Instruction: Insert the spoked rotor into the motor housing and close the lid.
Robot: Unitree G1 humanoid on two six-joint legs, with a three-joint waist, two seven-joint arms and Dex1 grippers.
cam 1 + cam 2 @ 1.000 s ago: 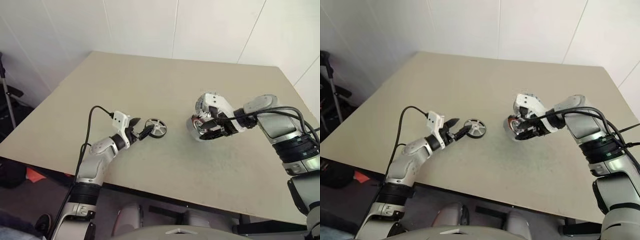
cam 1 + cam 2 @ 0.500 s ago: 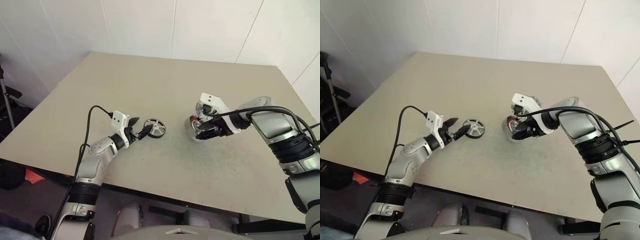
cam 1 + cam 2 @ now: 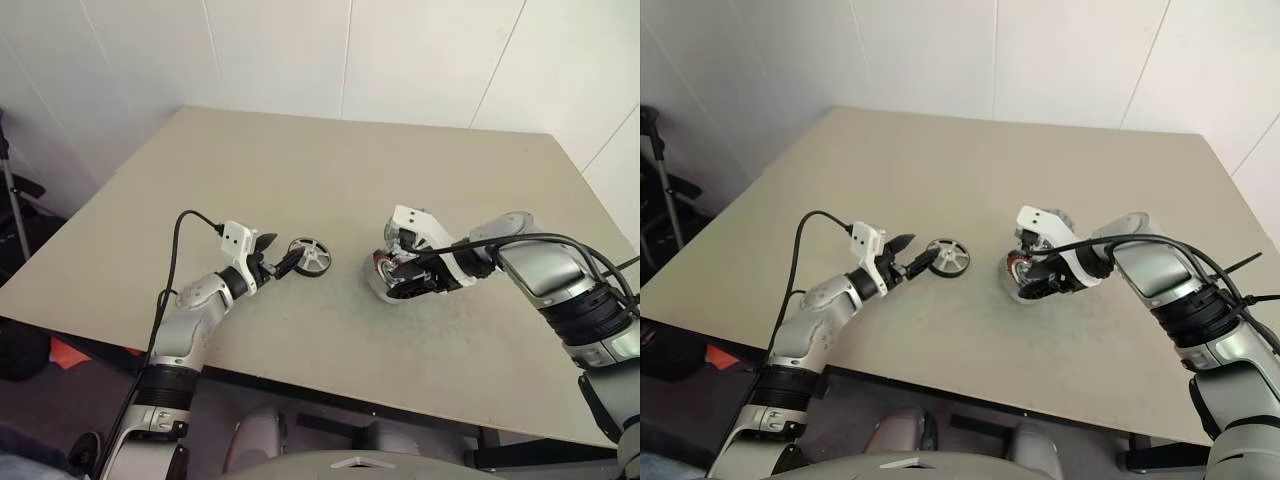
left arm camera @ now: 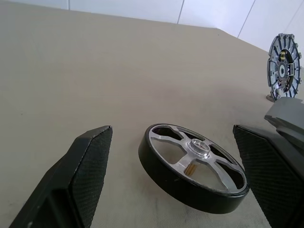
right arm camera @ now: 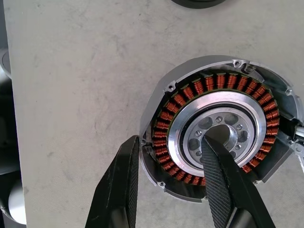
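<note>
Spoked rotor (image 4: 194,167) lies flat on the tabletop (image 3: 300,170), toward its near-left part, hub up, not yet in the motor housing (image 5: 218,126). Looks like rigid machined metal: black rim, bright spokes, likely dense for its size and slick on the faces. Best hold is probably across the black outer rim, opposite sides; spokes and hub are poor purchase.

Left gripper (image 4: 175,156) is released, jaws spread wide, one each side of the rotor, neither touching it.

The housing sits mid-tabletop, well apart from the rotor, windings exposed. The copper coils look damage-prone, so the rotor should go in square, not scraped across.

Lid (image 4: 284,66) stands upright, swung open at the housing's far side.

Right gripper (image 5: 175,183) straddles the housing wall, one finger outside, one in the centre bore; can't tell whether it's actually clamping.
</note>
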